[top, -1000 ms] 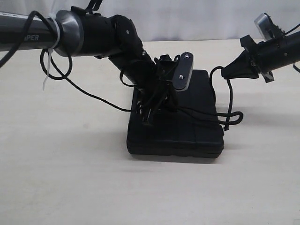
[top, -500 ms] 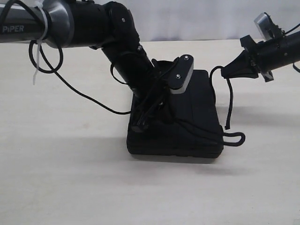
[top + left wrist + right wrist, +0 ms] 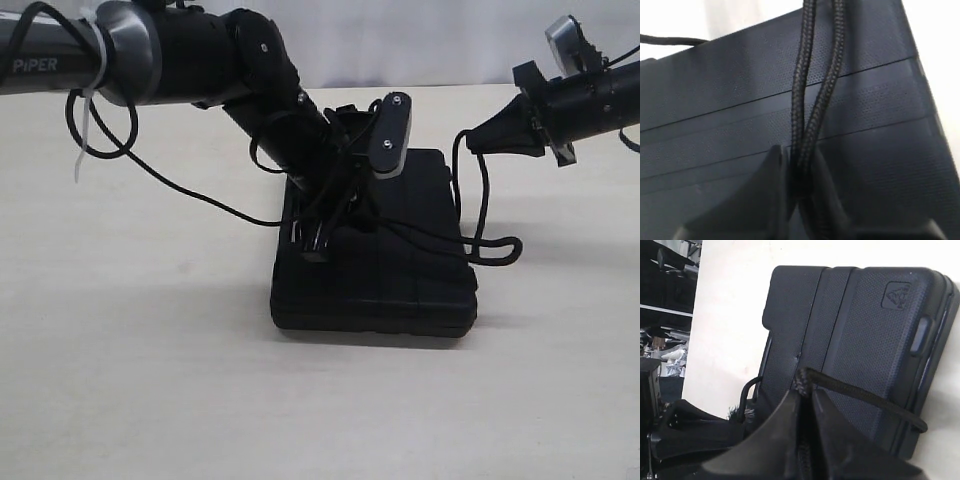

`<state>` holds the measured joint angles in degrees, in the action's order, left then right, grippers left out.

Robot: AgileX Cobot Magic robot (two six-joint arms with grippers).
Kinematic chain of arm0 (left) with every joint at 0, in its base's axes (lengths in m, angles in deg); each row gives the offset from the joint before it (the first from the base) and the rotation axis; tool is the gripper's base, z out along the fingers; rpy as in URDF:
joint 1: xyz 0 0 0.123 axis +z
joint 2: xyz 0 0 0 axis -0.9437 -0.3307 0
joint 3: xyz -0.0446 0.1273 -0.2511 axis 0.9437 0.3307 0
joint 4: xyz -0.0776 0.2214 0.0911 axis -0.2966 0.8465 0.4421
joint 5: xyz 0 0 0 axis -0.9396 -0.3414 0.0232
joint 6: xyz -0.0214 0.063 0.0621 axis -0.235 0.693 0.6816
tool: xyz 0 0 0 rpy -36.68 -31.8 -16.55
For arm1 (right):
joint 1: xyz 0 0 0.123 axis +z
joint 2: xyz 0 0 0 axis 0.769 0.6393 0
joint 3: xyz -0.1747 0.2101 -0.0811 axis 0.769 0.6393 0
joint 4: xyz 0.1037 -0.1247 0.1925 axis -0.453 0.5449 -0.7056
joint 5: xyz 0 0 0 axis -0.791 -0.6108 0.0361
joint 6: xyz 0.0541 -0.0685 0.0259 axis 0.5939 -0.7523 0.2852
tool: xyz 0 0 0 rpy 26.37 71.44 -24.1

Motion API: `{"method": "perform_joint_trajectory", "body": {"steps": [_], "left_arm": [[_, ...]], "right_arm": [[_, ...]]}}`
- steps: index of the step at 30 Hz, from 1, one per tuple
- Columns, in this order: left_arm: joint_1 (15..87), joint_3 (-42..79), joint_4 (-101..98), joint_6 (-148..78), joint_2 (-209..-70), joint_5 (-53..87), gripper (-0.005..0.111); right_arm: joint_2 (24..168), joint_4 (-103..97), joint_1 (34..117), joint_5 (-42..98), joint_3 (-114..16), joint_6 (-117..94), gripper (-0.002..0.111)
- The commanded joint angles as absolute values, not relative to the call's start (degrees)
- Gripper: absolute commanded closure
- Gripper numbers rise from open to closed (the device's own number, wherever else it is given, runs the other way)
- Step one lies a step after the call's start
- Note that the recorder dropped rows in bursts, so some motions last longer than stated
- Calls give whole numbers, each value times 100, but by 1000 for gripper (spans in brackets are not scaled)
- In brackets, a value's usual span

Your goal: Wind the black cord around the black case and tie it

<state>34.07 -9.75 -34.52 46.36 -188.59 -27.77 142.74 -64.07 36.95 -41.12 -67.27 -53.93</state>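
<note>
1. Exterior view: black case (image 3: pixel 400 285) lay mid-table; black cord (image 3: pixel 485 200) crossed its lid, looping off its 3 o'clock edge.
2. We saw left gripper (image 3: pixel 311 248) pinching doubled strand, right gripper (image 3: pixel 472 143) clamping cord at 1 o'clock.
3. We judged: keep tension even, w/o dragging case.

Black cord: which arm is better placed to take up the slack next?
Right, probably. The right gripper holds the black cord clear of the black case, above a slack loop on the table. The left gripper hovers above the middle of that case, its fingers pinching two strands, so it suits anchoring.
</note>
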Motion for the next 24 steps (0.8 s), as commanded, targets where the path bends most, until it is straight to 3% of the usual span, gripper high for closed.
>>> {"method": "perform_joint_trajectory", "body": {"steps": [1, 5, 10, 24], "left_arm": [[3408, -1015, -3452, 4526, -18865, -2903, 107], [3408, -1015, -3201, 4492, -18915, -3224, 107], [3434, -1015, -3221, 4193, -18915, -2399, 107], [3435, -1015, -3173, 4193, -19220, -1954, 107]], "right_arm": [[14215, -6479, 3693, -4163, -6765, -5528, 104], [14215, -6523, 3693, -4163, -6765, -5527, 104], [14215, -6523, 3693, -4163, -6765, -5516, 104], [14215, -6594, 3703, -4163, -6765, -5415, 104]]}}
